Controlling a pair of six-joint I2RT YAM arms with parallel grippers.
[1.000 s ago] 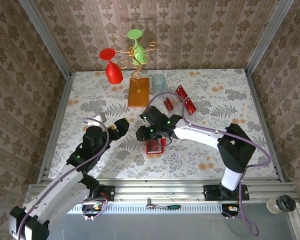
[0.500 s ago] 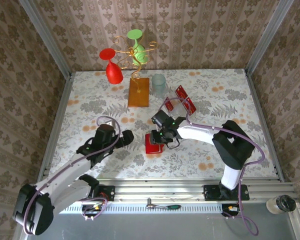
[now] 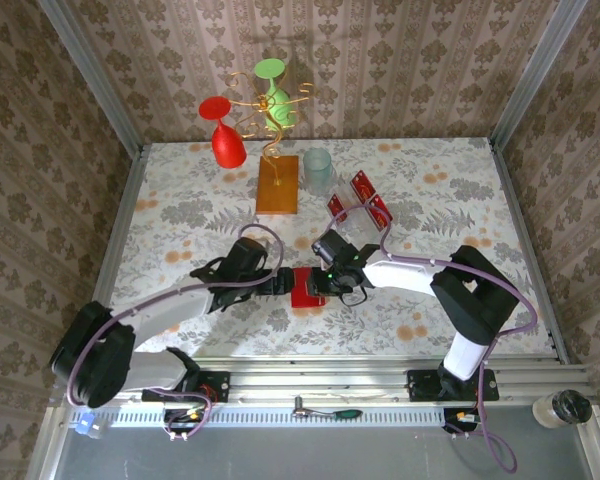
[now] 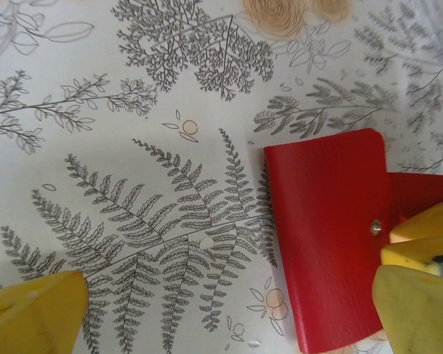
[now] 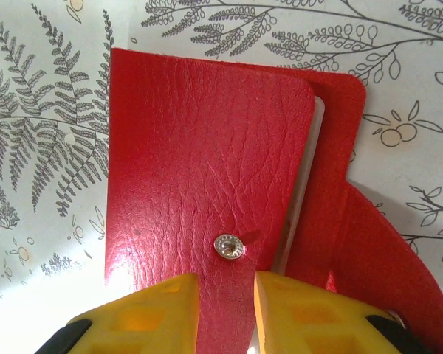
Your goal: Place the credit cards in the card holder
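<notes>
Holder (image 3: 305,290) flat on table (image 3: 180,200), centre-front, snap (image 5: 229,246) facing up, a sliver of pale inside showing along flap edge. Left gripper (image 3: 282,286) at holder's left side, jaws wide apart, gripping nothing. Right gripper (image 5: 225,284) jaws nearly together, tips on flap by snap; clamped or only touching, cannot tell. Three cards (image 3: 379,210) farther back, well apart from holder

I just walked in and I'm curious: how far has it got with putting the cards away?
No card looks stowed yet. The red cards sit apart from the card holder, farther back. Right now the right hand pinches its flap and the open left hand is beside it. Opening it and loading every card remain.
</notes>
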